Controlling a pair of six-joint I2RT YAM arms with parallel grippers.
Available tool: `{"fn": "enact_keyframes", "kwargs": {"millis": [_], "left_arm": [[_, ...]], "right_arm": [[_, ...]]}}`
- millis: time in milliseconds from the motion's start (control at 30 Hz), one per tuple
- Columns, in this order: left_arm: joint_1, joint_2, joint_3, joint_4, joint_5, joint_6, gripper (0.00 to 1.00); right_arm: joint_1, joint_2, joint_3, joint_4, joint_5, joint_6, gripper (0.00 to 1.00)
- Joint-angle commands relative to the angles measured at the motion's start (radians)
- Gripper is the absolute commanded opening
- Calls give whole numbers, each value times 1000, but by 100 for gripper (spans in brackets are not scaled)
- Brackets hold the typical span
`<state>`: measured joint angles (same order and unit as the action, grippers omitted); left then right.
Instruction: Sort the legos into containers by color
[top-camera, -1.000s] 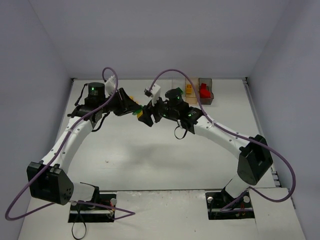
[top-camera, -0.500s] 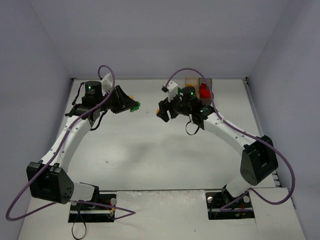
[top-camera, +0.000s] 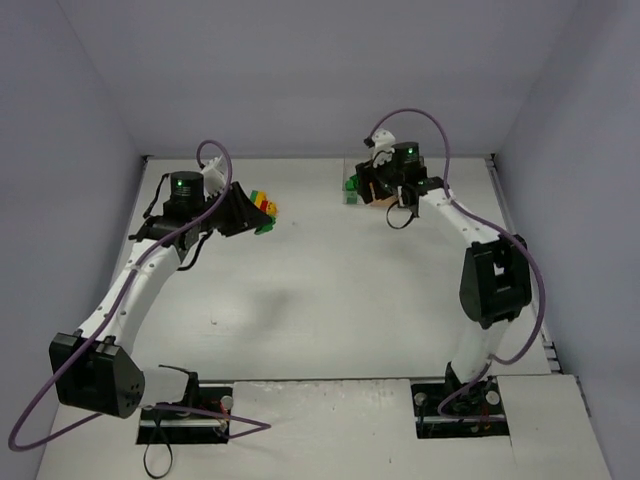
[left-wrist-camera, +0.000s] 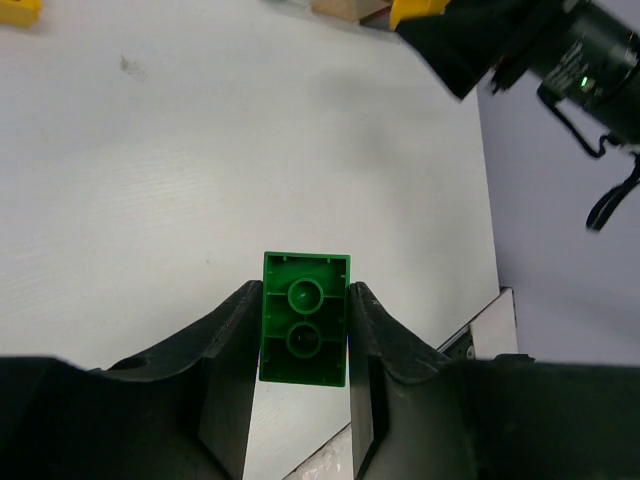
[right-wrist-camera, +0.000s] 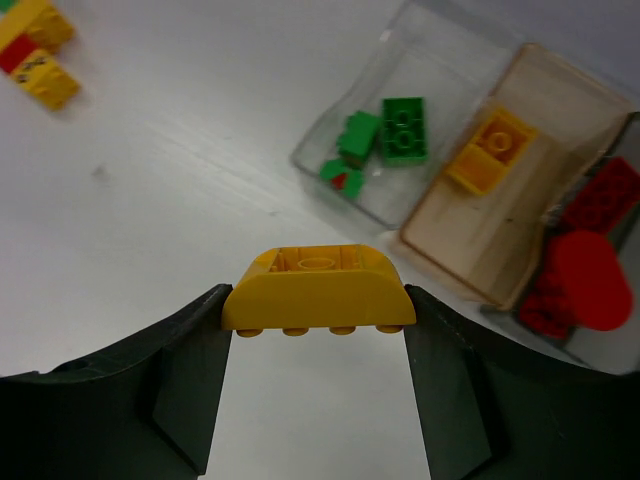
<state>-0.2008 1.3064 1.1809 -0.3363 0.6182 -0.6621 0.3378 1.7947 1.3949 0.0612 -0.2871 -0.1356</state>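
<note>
Right hand (right-wrist-camera: 315, 335) grips a rounded-top yellow brick (right-wrist-camera: 315, 288).

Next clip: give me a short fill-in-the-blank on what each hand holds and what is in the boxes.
The left hand grips a lego coloured ___.
The right hand grips a curved brick coloured ___.
The loose green bricks lie in the ___ box.
The orange-tinted container holds exactly ___ pieces.
Missing: green; yellow; clear; two.

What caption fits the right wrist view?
Right fingers grip a yellow brick above the table, near boxes of sorted bricks.
</note>
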Motion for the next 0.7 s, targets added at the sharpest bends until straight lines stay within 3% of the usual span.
{"fn": "enact_keyframes", "kwargs": {"millis": [0,200,467,600,667], "left_arm": [[0,-71,-13,-26,-31,71,0],[0,-108,-46,-76,-60,107,0],[0,-85,-40,-75,-60,102,0],[0,-68,-23,-75,-60,104,0],[0,-58,-18,-70,-60,101,0]], "right_arm": [[-80,64,117,-1,57,-125,14],[-172,216,289,-57,23,-176,21],[-189,371,417,-85,0,-170,34],[-189,400,449,-90,-17,-160,54],[-189,408,451,-92,-12,-159,59]]}}
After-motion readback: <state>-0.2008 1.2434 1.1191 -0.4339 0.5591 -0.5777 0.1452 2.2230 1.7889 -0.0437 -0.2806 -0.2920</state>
